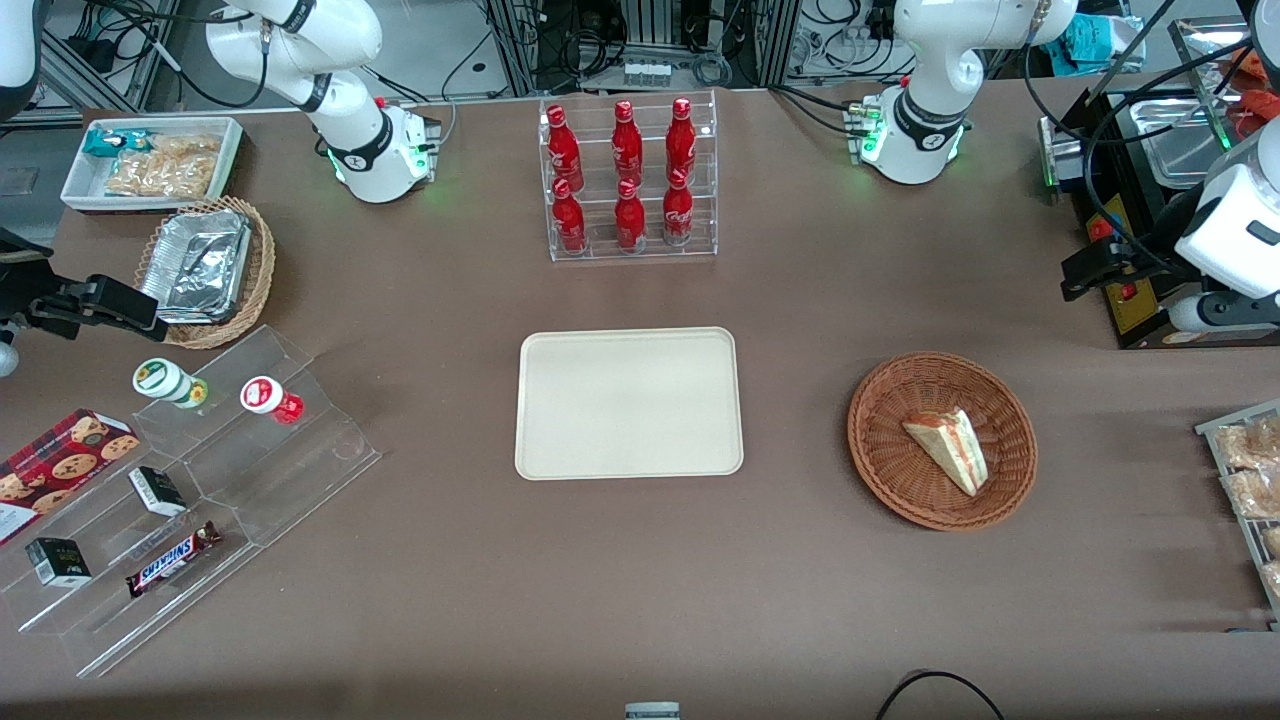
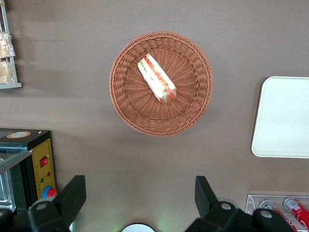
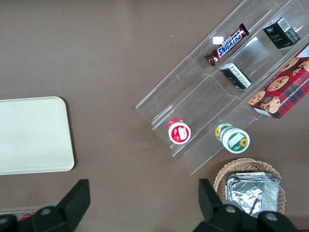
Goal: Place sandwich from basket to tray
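On the brown counter (image 1: 640, 580), as the front view shows it, the small clear-wrapped triangular sandwich of white bread with red and green filling (image 1: 950, 448) lies on its side inside the round reddish-brown woven wicker basket (image 1: 880, 420), which sits toward the working arm's end of the counter, while the flat cream-beige rectangular tray with rounded corners (image 1: 629, 402) lies bare near the middle, well apart from the basket. The left arm's end effector (image 1: 1085, 268) hangs high at the counter's edge, nowhere near the sandwich, so the pick looks not yet begun. From there the risks are my judgement: the wrap looks slick and the wedge tapers, so a pinch across the thin point could slip or squash the bread; a descent that is off-centre could catch the basket's raised rim and drag or tip the light wicker bowl; and a low carry could clip that rim on the way to the tray. From the left wrist view, the sandwich (image 2: 156, 79) rests slantwise close to the basket's (image 2: 130, 104) middle, the tray's (image 2: 282, 118) corner shows to one side, and the end effector (image 2: 140, 198) is released, its two dark fingers (image 2: 72, 195) spread wide, holding nothing and touching nothing, well above the counter. The right wrist view shows the tray's (image 3: 34, 135) bare end, the clear rack of snacks and the foil-lined basket, and adds nothing about the working arm.
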Controlling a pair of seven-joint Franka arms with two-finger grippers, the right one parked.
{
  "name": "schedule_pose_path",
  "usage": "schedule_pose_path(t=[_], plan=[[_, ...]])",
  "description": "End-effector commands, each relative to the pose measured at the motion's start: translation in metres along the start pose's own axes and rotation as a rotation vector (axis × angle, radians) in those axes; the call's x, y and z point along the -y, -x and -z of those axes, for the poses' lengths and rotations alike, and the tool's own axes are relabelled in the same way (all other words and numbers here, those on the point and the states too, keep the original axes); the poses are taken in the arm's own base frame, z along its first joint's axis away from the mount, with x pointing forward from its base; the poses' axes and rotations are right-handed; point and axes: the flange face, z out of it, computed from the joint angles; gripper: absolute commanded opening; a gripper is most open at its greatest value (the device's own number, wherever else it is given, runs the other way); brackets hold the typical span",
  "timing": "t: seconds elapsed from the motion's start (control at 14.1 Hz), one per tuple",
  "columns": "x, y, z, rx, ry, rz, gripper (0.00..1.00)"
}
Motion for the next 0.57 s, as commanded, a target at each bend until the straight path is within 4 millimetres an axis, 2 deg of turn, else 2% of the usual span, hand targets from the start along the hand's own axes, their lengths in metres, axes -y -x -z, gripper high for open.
schedule_pose_path(t=[0.0, 0.14, 0.28, 0.35, 0.5], plan=[[0.002, 0.001, 0.008, -0.013, 0.012, -0.013, 1.00], [0.002, 0.001, 0.007, -0.012, 0.010, 0.001, 1.00], [0.003, -0.004, -0.003, 0.008, 0.010, 0.056, 1.00], [0.002, -0.008, -0.012, 0.023, 0.001, 0.106, 1.00], [0.000, -0.026, -0.047, 0.085, -0.012, 0.225, 1.00]])
